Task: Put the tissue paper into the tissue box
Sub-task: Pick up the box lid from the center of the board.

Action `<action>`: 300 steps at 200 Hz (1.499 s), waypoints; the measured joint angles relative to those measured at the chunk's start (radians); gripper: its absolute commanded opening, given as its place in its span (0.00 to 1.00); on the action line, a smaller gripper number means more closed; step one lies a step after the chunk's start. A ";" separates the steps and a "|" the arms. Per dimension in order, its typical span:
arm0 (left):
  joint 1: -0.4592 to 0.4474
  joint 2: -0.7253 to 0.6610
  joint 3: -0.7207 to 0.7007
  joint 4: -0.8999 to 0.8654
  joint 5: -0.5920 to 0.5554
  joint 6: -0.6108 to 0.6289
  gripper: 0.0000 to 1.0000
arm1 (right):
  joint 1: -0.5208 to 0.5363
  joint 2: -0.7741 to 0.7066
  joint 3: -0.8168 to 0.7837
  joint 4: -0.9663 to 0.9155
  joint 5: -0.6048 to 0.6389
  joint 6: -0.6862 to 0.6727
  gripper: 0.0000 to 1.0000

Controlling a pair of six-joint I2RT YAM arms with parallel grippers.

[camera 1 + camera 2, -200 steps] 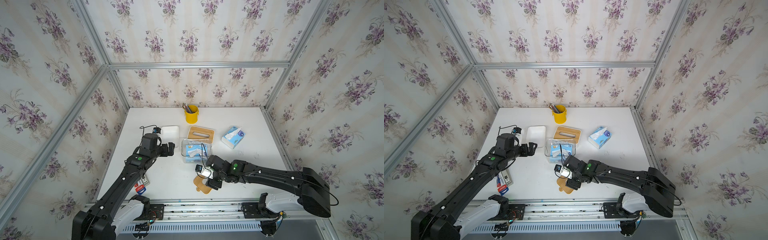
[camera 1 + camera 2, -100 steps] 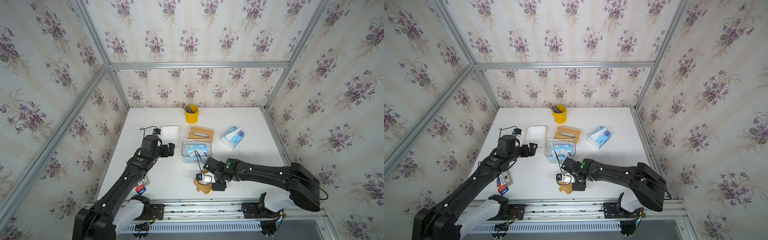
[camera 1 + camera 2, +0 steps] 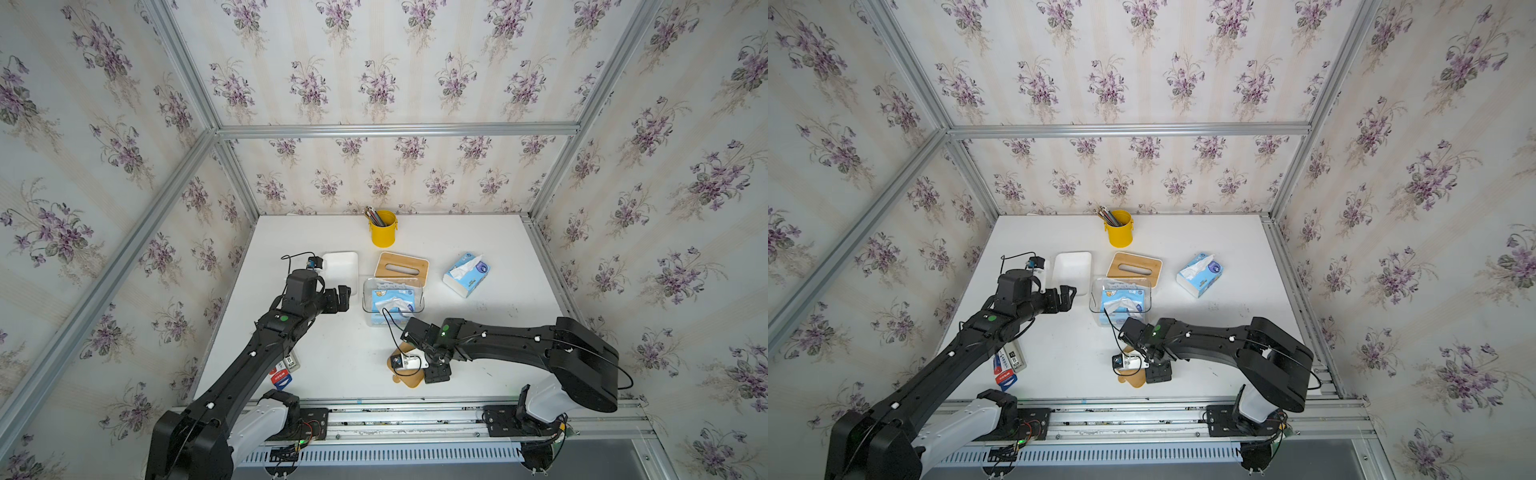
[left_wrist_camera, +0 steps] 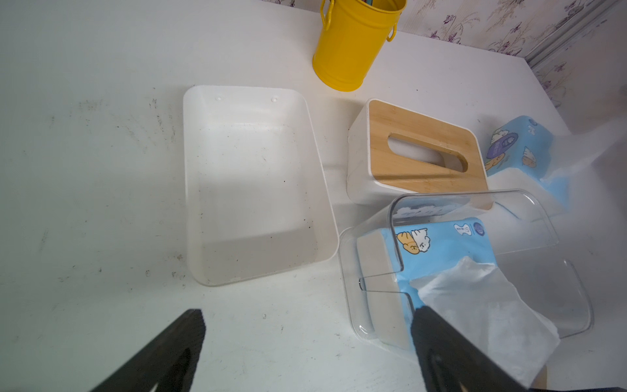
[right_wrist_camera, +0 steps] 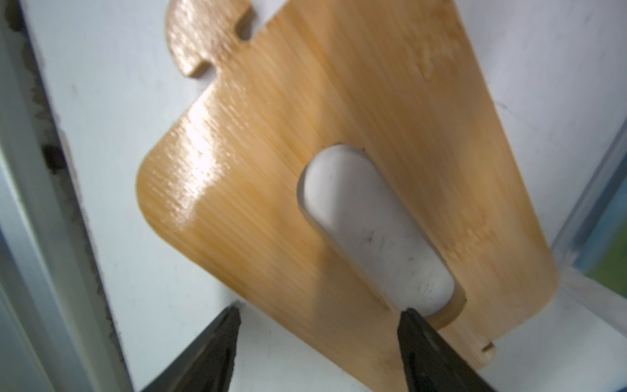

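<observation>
Right wrist view: we see the right fingers (image 5: 437, 353) spread open above a bamboo lid (image 5: 339, 101) lying flat on the white counter (image 5: 112, 220). The left fingers (image 4: 169, 353) are also open, empty, just beside the clear tissue box (image 4: 458, 196), which holds a blue tissue pack (image 4: 451, 244), one sheet sticking out.

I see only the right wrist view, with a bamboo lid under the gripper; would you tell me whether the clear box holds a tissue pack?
Observer: Yes, a blue tissue pack sits inside the clear box, with one tissue sticking up.
Operator: Where is the left gripper?
Observer: The left gripper hangs open beside that box, holding nothing.
Operator: Are there other packs?
Observer: A second pack lies loose to the right of the bamboo-topped box.
</observation>
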 measured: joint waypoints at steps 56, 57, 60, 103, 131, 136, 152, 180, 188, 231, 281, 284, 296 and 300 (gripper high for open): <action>0.000 0.015 -0.006 0.005 0.016 -0.004 0.99 | 0.000 0.038 0.029 -0.002 -0.015 -0.028 0.75; 0.000 0.015 -0.006 0.005 0.016 -0.004 0.99 | 0.000 0.038 0.029 -0.002 -0.015 -0.028 0.75; 0.000 0.015 -0.006 0.005 0.016 -0.004 0.99 | 0.000 0.041 0.031 -0.003 -0.018 -0.028 0.75; 0.000 -0.045 -0.016 0.005 -0.002 -0.004 0.99 | -0.025 0.102 0.090 -0.051 -0.090 -0.031 0.69; 0.000 -0.074 -0.032 0.008 -0.018 -0.003 0.99 | -0.040 0.126 0.109 -0.072 -0.111 -0.031 0.67; 0.000 -0.075 -0.033 0.008 -0.020 -0.002 0.99 | -0.041 0.129 0.111 -0.074 -0.111 -0.031 0.66; 0.000 -0.074 -0.033 0.007 -0.028 0.005 0.99 | -0.042 0.143 0.117 -0.078 -0.112 -0.030 0.63; 0.000 -0.072 -0.033 0.006 -0.037 0.012 0.99 | -0.043 0.167 0.132 -0.092 -0.108 -0.016 0.58; 0.000 -0.072 -0.032 0.006 -0.037 0.012 0.99 | -0.043 0.166 0.129 -0.087 -0.108 -0.010 0.57; 0.000 -0.068 -0.030 0.005 -0.036 0.012 0.99 | -0.046 0.126 0.090 -0.043 -0.130 0.007 0.45; 0.000 -0.030 0.014 -0.041 -0.035 0.003 0.99 | -0.045 0.073 0.056 0.019 -0.159 0.024 0.30; 0.000 -0.027 0.019 -0.046 -0.035 0.003 0.99 | -0.045 0.070 0.053 0.023 -0.161 0.024 0.29; 0.000 -0.006 0.043 -0.069 -0.031 -0.001 0.99 | -0.045 0.050 0.042 0.040 -0.171 0.025 0.27; 0.000 -0.002 0.049 -0.077 -0.027 -0.005 0.99 | -0.045 0.043 0.039 0.048 -0.174 0.025 0.26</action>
